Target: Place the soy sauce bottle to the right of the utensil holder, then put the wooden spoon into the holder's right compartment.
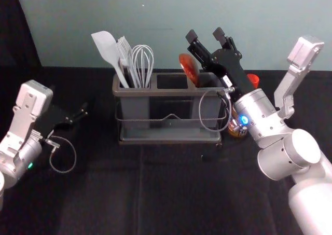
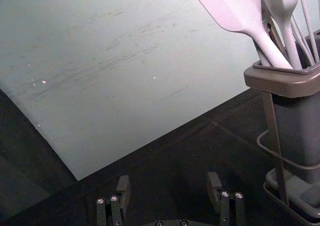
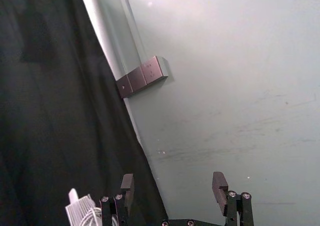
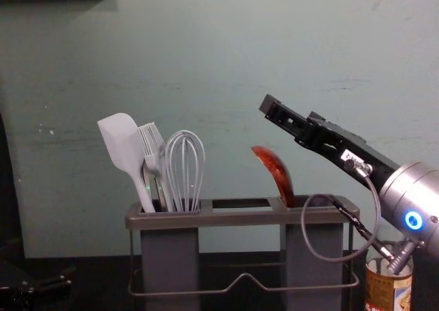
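Hovering near spoon (image 1: 189, 67) in holder (image 1: 168, 92) — right gripper (image 1: 205, 35), open; left gripper (image 1: 81, 113) open, leftward.

I have my right arm (image 1: 295, 154) reaching forward and inward, its wrist ring (image 1: 243, 120) glowing blue. The right gripper (image 1: 205, 35) is raised, tilted upward, its 2 fingers (image 3: 220, 188) spread wide. My left arm (image 1: 19, 134) sits at the head view's left edge; the left gripper (image 1: 82, 112) points inward, held low, 2 fingers parted.

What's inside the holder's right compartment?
The wooden spoon, bowl up and leaning left, stands in it. The utensil holder hides the spoon's lower end and the compartment's floor.
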You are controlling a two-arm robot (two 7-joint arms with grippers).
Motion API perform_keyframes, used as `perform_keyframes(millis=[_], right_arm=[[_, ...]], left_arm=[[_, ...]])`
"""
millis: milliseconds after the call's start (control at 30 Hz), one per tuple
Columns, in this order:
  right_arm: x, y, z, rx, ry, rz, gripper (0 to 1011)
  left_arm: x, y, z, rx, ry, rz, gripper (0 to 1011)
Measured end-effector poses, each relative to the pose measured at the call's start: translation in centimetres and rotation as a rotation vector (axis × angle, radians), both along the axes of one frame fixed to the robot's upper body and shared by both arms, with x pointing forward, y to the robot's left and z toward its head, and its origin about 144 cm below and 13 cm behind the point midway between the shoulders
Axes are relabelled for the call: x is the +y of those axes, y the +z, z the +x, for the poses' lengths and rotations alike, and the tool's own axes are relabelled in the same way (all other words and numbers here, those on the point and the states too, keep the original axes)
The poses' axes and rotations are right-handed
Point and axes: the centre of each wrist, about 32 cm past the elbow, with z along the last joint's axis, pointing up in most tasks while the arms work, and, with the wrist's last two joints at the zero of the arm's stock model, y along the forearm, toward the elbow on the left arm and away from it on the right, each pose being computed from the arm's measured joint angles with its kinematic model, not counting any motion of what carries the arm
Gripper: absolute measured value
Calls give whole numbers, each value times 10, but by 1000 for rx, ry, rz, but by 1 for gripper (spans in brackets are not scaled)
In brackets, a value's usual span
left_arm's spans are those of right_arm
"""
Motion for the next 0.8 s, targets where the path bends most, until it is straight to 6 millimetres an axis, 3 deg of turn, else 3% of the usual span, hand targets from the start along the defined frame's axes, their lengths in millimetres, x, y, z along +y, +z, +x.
perform_keyframes(millis=[200, 500, 800], right_arm=[[-3, 5, -11, 14, -1, -30, 1002], [-36, 18, -51, 40, -31, -154, 1002], [-69, 14, -89, 68, -60, -270, 1002]], left_arm=[[0, 0, 0, 0, 0, 0, 1005], [0, 0, 0, 0, 0, 0, 1005], [0, 0, 0, 0, 0, 0, 1005]])
